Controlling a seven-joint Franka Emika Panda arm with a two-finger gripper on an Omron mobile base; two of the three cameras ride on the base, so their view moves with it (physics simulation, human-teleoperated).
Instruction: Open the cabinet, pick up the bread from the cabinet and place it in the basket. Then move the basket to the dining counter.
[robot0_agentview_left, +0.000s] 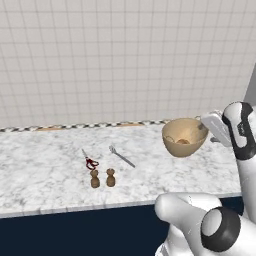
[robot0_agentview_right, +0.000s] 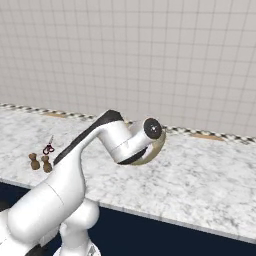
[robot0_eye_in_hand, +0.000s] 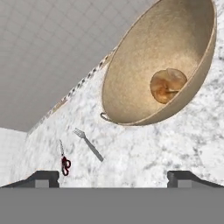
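The bread (robot0_eye_in_hand: 168, 85) lies inside the basket (robot0_eye_in_hand: 131, 78), low against its wall, and the basket sits on the dining counter (robot0_agentview_left: 45, 175) by the tiled wall — apparently its destination. Just beside the basket, the gripper (robot0_eye_in_hand: 113, 177) has its fingers wide apart, holding nothing. Farther from the basket lie a fork (robot0_agentview_left: 121, 156), scissors (robot0_agentview_left: 90, 161) and two small shakers (robot0_agentview_left: 102, 178) — clear of the work.

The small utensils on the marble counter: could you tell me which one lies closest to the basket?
The fork: it lies between the basket and the red-handled scissors, while the two brown shakers stand farther out, beyond both.
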